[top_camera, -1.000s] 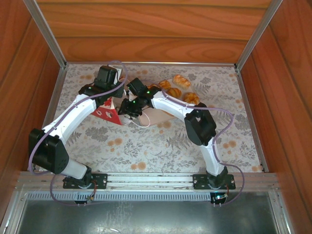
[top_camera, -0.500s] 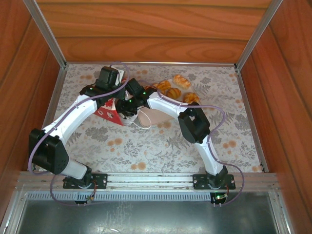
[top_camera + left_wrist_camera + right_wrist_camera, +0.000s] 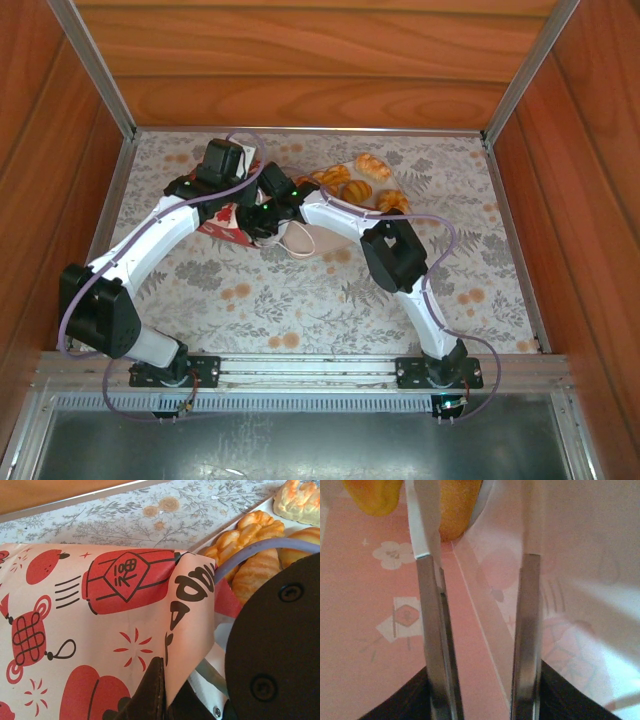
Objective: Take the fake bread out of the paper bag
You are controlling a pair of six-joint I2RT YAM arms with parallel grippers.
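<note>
The paper bag (image 3: pixel 220 228), white with red patterns, lies tipped at the back left of the table. Its printed side fills the left wrist view (image 3: pixel 100 605). My left gripper (image 3: pixel 162 680) is shut, pinching the bag's edge at its mouth (image 3: pixel 236 198). My right gripper (image 3: pixel 258 215) reaches into the bag from the right. Inside, its fingers (image 3: pixel 427 630) stand apart against the pink paper, gripper (image 3: pixel 477 555) open. Two pieces of fake bread (image 3: pixel 455 507) lie just past the fingertips, one against the left finger. More fake bread (image 3: pixel 350 185) lies outside the bag (image 3: pixel 250 545).
The loose pastries rest on a flat pale tray (image 3: pixel 210 539) right of the bag, under my right forearm (image 3: pixel 340 215). A white cord handle (image 3: pixel 298 243) trails from the bag toward the front. Wooden walls (image 3: pixel 300 90) close the back and sides.
My right gripper has pushed leftward, deeper into the bag, and its elbow has followed. The bag has sunk lower and flatter. The left gripper has kept its pinch.
</note>
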